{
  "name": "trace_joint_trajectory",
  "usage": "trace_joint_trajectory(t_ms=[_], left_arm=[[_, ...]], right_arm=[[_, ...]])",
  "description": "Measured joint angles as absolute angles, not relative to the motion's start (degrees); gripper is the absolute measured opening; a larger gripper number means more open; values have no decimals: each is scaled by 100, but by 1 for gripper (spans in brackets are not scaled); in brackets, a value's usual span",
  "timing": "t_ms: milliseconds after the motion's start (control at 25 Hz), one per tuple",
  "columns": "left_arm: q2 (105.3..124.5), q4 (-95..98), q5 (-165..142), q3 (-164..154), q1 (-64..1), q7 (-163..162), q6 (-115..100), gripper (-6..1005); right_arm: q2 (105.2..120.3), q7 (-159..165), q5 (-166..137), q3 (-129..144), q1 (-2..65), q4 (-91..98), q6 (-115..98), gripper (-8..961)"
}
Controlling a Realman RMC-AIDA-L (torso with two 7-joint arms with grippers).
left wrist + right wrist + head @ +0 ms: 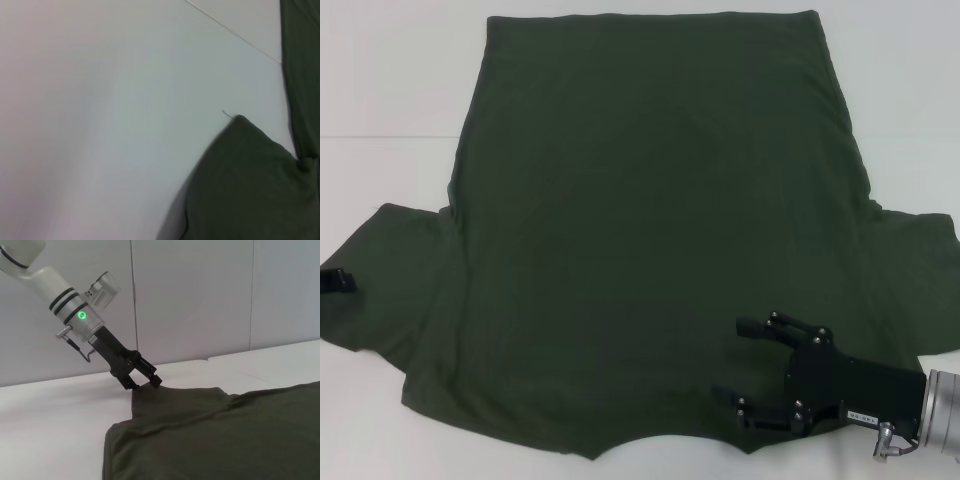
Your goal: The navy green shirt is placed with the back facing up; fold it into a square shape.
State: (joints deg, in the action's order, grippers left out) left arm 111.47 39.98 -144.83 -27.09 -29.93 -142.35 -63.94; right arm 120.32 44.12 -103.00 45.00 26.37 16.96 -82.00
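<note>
My right hand (pixel 745 372), a black two-fingered unit on a silver wrist, hovers open over the near right part of the plain dark olive-green short-sleeved shirt (pixel 640 220), close to its near edge; the two fingers (pixel 752 327) stand well apart, pointing toward my left, with nothing between them. My left hand (pixel 145 382), black on a white forearm with a green light lit, is at the shirt's left sleeve; in the right wrist view its fingertips are resting open on the sleeve fabric, which rises to a small peak at the contact. In the head view only a black tip of that hand (pixel 338 282) shows at the frame edge, on the sleeve. The left wrist view shows a sleeve corner of the shirt (pixel 250 185) lying on the white counter (pixel 100 125). The shirt lies spread flat on the white counter (pixel 390 80), both sleeves out to the sides, its straight hem at the far side and its curved edge toward me. The fabric is unprinted and largely smooth.
</note>
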Motion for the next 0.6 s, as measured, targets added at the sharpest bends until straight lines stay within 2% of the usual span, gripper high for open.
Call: trace_joint_trajectory(t_ms=[240,600], left_arm=[[11195,3994,-14481,-2824,-3036,-14181,-6389,934],[11276,4094,-14544,-3120,-3050,-14159,-6297,842]], right_arm=[[12032,4412,-10295,4500,2646,1696,-8200,917],[12032,4412,-10291,4487,2646,1696,-8234,916]])
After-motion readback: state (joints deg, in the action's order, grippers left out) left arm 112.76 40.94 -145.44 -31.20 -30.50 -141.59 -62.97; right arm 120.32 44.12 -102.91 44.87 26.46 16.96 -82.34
